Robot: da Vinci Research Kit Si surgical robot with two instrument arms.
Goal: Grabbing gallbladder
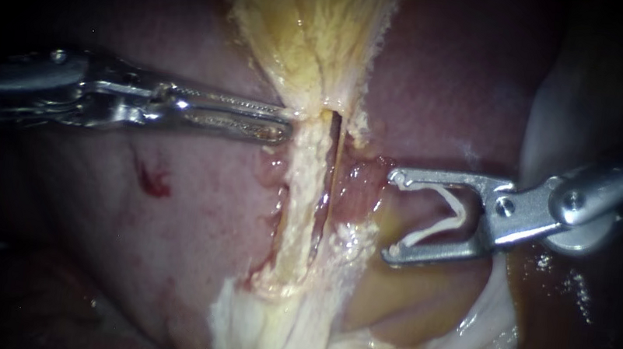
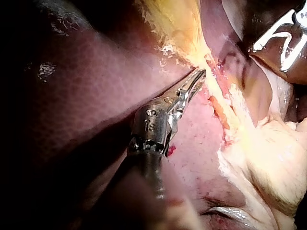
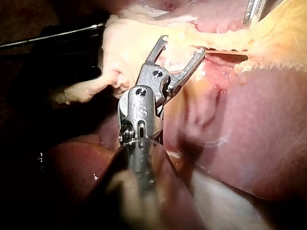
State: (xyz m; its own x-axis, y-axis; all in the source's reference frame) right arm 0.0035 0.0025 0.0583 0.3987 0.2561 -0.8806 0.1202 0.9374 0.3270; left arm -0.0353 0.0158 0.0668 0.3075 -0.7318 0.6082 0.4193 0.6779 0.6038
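Gallbladder: The pale yellow, fan-shaped gallbladder (image 1: 305, 25) lay at 12 o'clock in the endoscope view. It narrowed toward the centre into a whitish, ragged strip of tissue (image 1: 300, 204), which ran down toward 6 o'clock over the dark red-brown liver (image 1: 190, 208).
Left instrument: The slender silver left instrument (image 1: 286, 122) reached in from 9 o'clock. Its long toothed jaws stood only a sliver apart, with their tips touching the edge of the gallbladder's narrow end. No tissue showed between them. The left wrist view agreed: the tips lay against the yellow edge and nothing was pinched.
Right instrument: The silver right instrument (image 1: 394, 217) came in from 3 o'clock and hung near the whitish strip without touching it. Its jaws were spread wide and cradled a white V-shaped clip (image 1: 451, 220), whose legs met both jaws. They held no tissue.
Done: The left instrument was at the gallbladder's neck, lined up and in contact with it.
Left to do: By my reading, the grab itself was not yet made. The jaws had to take a fold of the yellow wall between them and close on it before the gallbladder could be lifted or drawn taut.
Stage: The task seemed about midway, with the approach complete and no hold secured. The right instrument appeared to have no part in this step.
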